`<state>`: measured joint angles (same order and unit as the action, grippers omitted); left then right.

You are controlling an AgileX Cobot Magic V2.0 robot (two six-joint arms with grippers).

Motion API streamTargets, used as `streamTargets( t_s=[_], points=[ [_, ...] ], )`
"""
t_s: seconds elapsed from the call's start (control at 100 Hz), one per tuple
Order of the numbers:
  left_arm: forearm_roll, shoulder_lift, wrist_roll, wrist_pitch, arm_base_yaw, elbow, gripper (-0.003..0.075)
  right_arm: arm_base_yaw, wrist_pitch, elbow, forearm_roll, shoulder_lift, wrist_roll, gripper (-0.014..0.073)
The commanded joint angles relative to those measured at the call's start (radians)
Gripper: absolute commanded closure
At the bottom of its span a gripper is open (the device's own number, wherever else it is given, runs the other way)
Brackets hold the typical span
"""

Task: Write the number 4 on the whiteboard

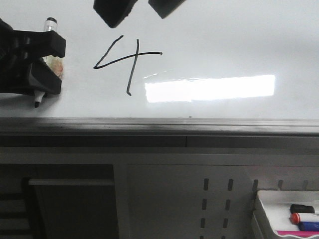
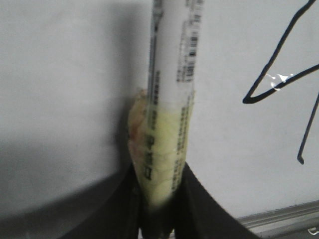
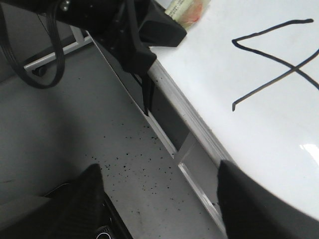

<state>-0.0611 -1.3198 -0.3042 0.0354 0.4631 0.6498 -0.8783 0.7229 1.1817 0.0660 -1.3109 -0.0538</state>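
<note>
On the whiteboard (image 1: pixel 224 45), left of centre in the front view, stands the 4 (image 1: pixel 127 62), drawn in thin black line with an open top and slanted strokes; its long stroke ends a little above the grey rail (image 1: pixel 159 127). A bright glare patch lies on the board just right of the figure's foot. Well to the left of the 4, the left gripper (image 1: pixel 42 64) is clamped on a white marker (image 1: pixel 50 30), its black tip (image 1: pixel 37 103) pointing down toward the rail. The left wrist view shows the marker's barrel (image 2: pixel 172 74) with a barcode and a yellowish wrapping (image 2: pixel 159 149) where the black fingers (image 2: pixel 199 204) pinch it, the 4 (image 2: pixel 279 84) off to one side. The right gripper (image 1: pixel 137 10) hangs at the top edge of the front view, above the 4; its two dark fingers (image 3: pixel 249 199) are set wide apart with nothing between them. Below the rail at the lower right sits a white tray (image 1: pixel 264 209) of coloured markers (image 1: pixel 304 218).
</note>
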Motion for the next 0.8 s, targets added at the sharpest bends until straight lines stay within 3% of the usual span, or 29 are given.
streamTargets(
  t_s=[0.0,0.11,0.2,0.59,0.79],
  points=[
    [-0.019,0.020,-0.007,-0.084,-0.003,0.034,0.0610,0.007,-0.053,0.032,0.013,0.035,0.001,0.0162],
    [-0.033,0.020,-0.007,-0.088,-0.003,0.034,0.0459,0.007,-0.051,0.032,0.013,0.035,0.001,0.0162],
    [-0.033,0.020,-0.007,-0.088,-0.003,0.034,0.0392,0.007,-0.051,0.032,0.013,0.035,0.001,0.0162],
    [-0.025,0.093,-0.004,-0.047,-0.003,0.032,0.0388,0.007,-0.077,0.032,0.024,0.074,0.001,0.0169],
    [0.003,0.184,0.001,-0.006,-0.003,0.032,0.0388,0.019,-0.081,0.028,0.036,0.099,0.014,0.0280]
  ],
)
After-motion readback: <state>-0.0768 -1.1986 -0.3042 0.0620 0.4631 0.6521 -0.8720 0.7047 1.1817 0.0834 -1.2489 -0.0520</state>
